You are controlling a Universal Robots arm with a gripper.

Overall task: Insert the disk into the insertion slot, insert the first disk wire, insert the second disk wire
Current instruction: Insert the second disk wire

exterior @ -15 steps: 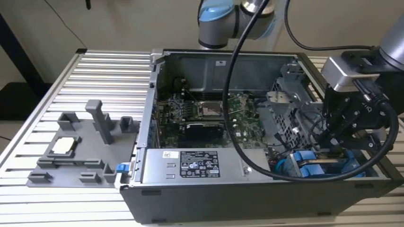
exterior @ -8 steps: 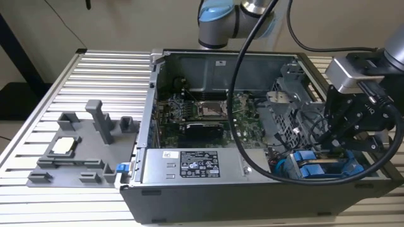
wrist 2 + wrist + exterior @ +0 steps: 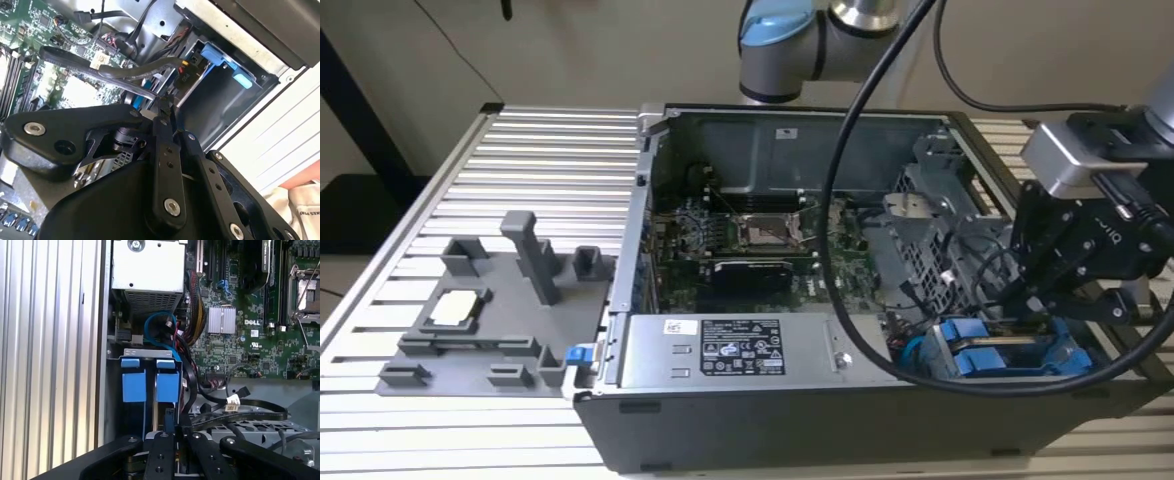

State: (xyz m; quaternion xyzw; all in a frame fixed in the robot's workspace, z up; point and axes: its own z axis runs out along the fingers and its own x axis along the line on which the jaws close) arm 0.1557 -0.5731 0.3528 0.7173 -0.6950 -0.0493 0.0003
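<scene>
The gripper (image 3: 1034, 300) hangs low over the near corner of the open case (image 3: 787, 400) at the exterior view's right, just above the cage (image 3: 947, 240) — in the first wrist view its fingers (image 3: 165, 440) stand close together on the end of a dark cable (image 3: 240, 417), with hardly any gap between them. The disk (image 3: 167, 385) sits in the slot (image 3: 150, 354) beside a second blue carrier (image 3: 134, 382), the two almost touching. Cables (image 3: 187, 370) crowd the side toward the motherboard (image 3: 250, 340), leaving little room there. On the other side the case wall stands close. Beyond it the ribbed tabletop (image 3: 520, 160) lies open, with a grey fixture (image 3: 494, 300) well apart at the exterior view's left.
</scene>
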